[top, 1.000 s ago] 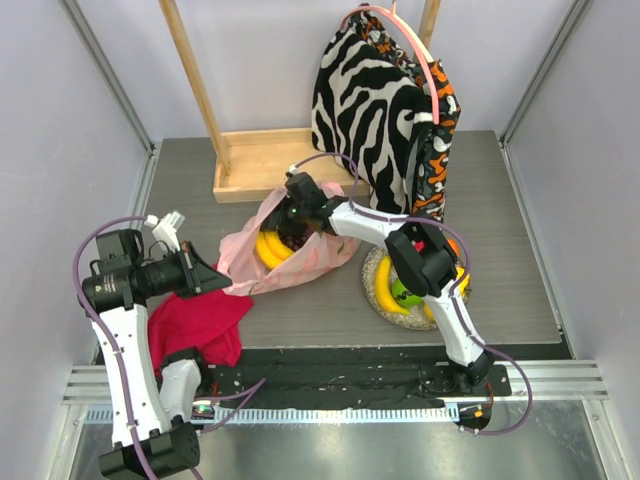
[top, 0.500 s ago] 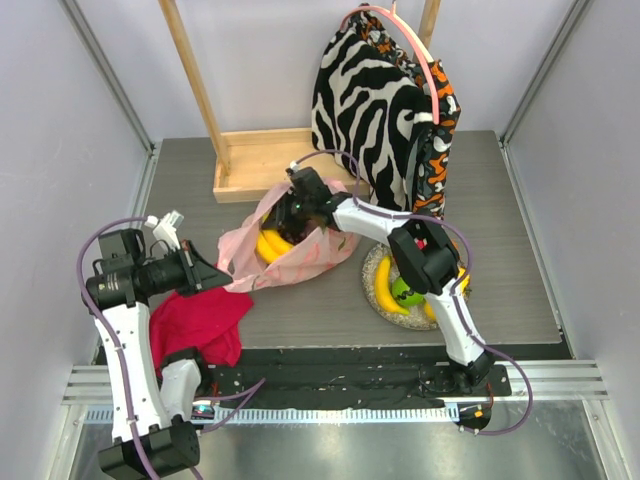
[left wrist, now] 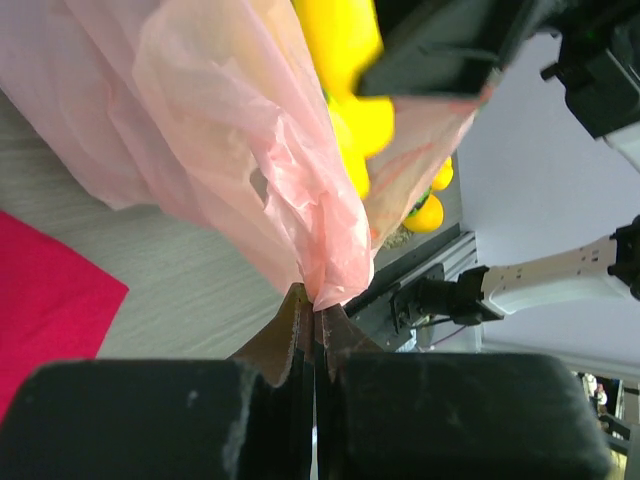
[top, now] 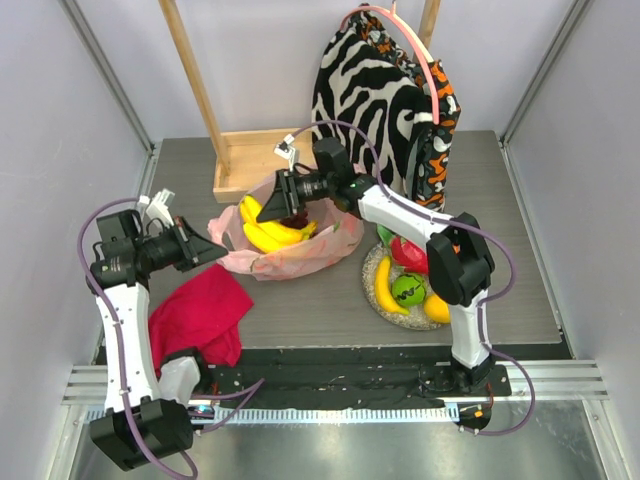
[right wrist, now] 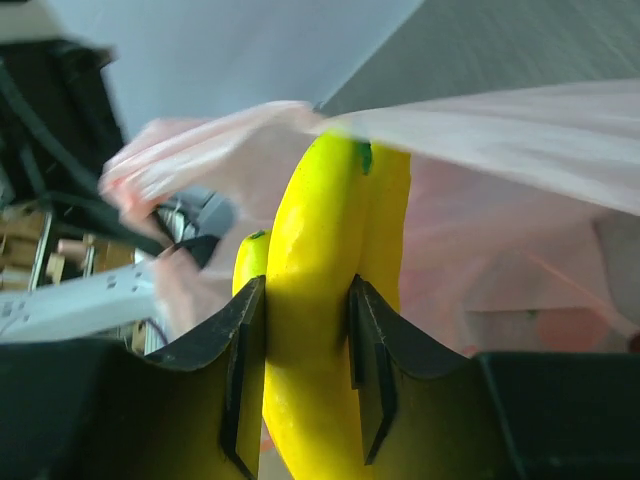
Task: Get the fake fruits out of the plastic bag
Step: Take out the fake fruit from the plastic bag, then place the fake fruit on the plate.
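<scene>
The pink plastic bag (top: 300, 255) lies open at mid-table. My right gripper (top: 272, 206) is shut on a yellow banana bunch (top: 265, 230) and holds it at the bag's mouth, above the rim. In the right wrist view the fingers (right wrist: 240, 340) clamp the banana (right wrist: 310, 300), with pink film (right wrist: 520, 150) behind. My left gripper (top: 213, 250) is shut on the bag's left edge; the left wrist view shows the film (left wrist: 230, 150) pinched between the fingertips (left wrist: 296, 315). A single banana (top: 384, 286), a green apple (top: 407, 290), a red fruit (top: 410, 254) and an orange (top: 437, 308) lie on the silvery plate (top: 402, 321).
A magenta-red cloth (top: 195, 310) lies front left, under the left arm. A zebra-patterned fabric bag (top: 370, 100) hangs at the back. A wooden tray (top: 255, 160) with an upright post stands behind the pink bag.
My right gripper has risen out of the bag with the banana bunch and drawn back. The bag's mouth has opened wider. My left gripper has moved slightly toward the back, still holding the edge.
</scene>
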